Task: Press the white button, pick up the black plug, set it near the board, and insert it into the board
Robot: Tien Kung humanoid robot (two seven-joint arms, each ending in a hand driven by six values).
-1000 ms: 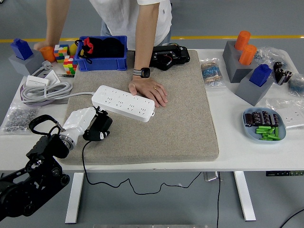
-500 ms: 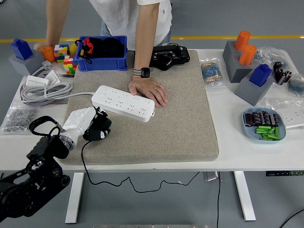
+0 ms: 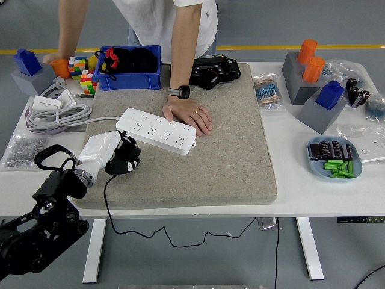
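A white power strip (image 3: 156, 130) lies slanted on the grey felt mat (image 3: 210, 156). My left hand (image 3: 107, 153), in a white glove, is shut on the black plug (image 3: 124, 159), held just below the strip's left end. The plug's black cord (image 3: 106, 198) hangs off the mat's near edge and loops under the table. A person's hand (image 3: 189, 115) rests flat on the mat against the strip's far side. I cannot make out the white button on the strip.
A blue bin (image 3: 129, 67) with black items stands at the mat's far left. Coiled white cables (image 3: 54, 111) lie left of the mat. Grey blocks with orange and blue caps (image 3: 313, 84) and a blue dish (image 3: 334, 158) stand on the right.
My left hand has lifted the black plug slightly up and left, closer to the strip's left end. The person's hand has stayed put.
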